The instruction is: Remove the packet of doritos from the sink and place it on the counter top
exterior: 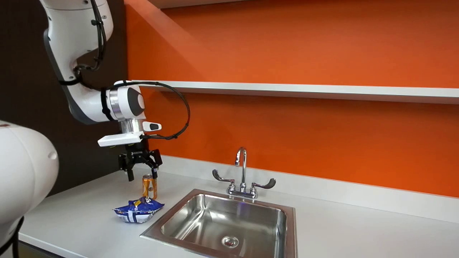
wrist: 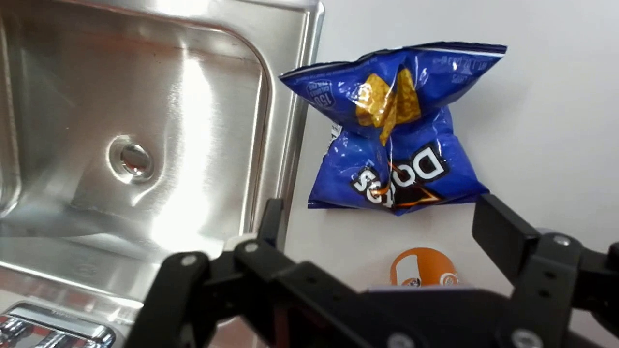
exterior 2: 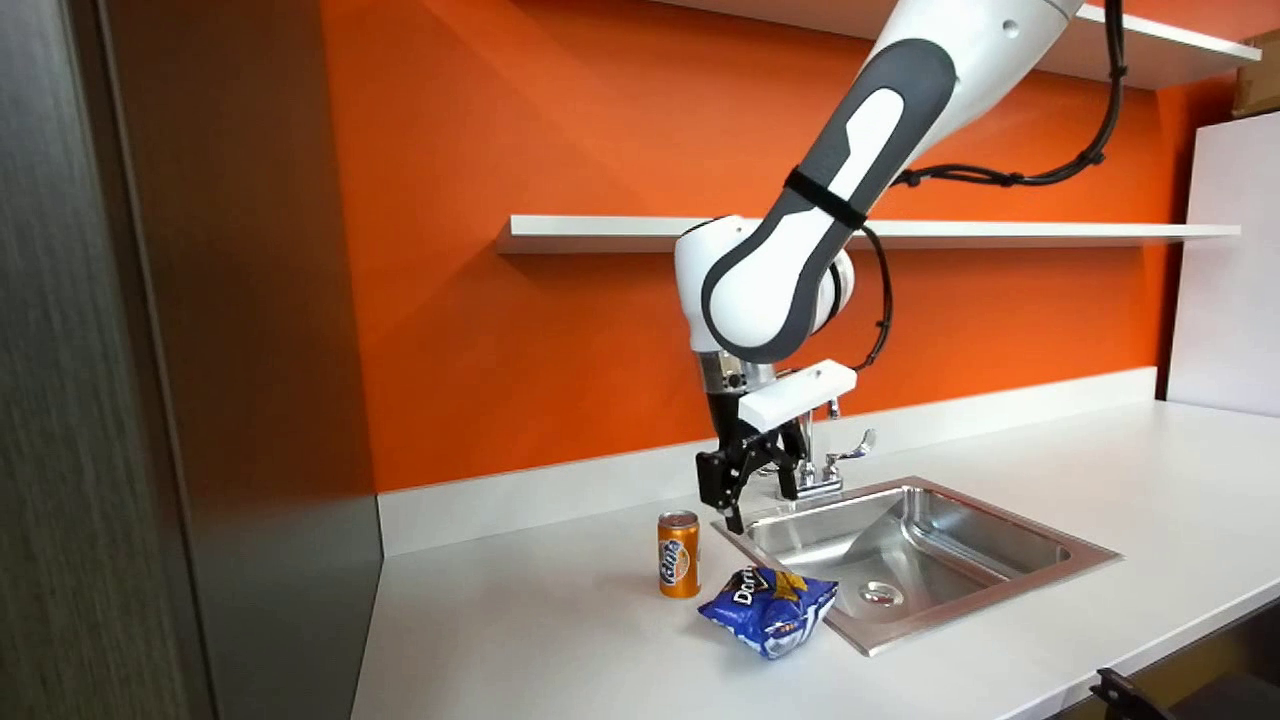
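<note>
The packet of doritos [exterior: 138,212], a crumpled blue bag, lies on the counter top [exterior: 358,229] beside the sink [exterior: 291,229], outside the basin. It also shows in an exterior view [exterior 2: 768,612] and in the wrist view [wrist: 391,130], its edge close to the steel rim [wrist: 283,96]. The sink basin holds nothing that I can see. My gripper [exterior: 142,177] is open and empty, pointing down above the counter. In the wrist view the gripper [wrist: 379,210] has its fingers wide apart, with the packet beyond the tips, not between them.
An orange can [exterior 2: 679,555] stands upright on the counter beside the packet, partly hidden under the gripper in the wrist view [wrist: 424,267]. The chrome faucet [exterior: 243,175] rises behind the sink. A white shelf [exterior: 287,90] runs along the orange wall. A dark panel [exterior 2: 250,400] bounds one side.
</note>
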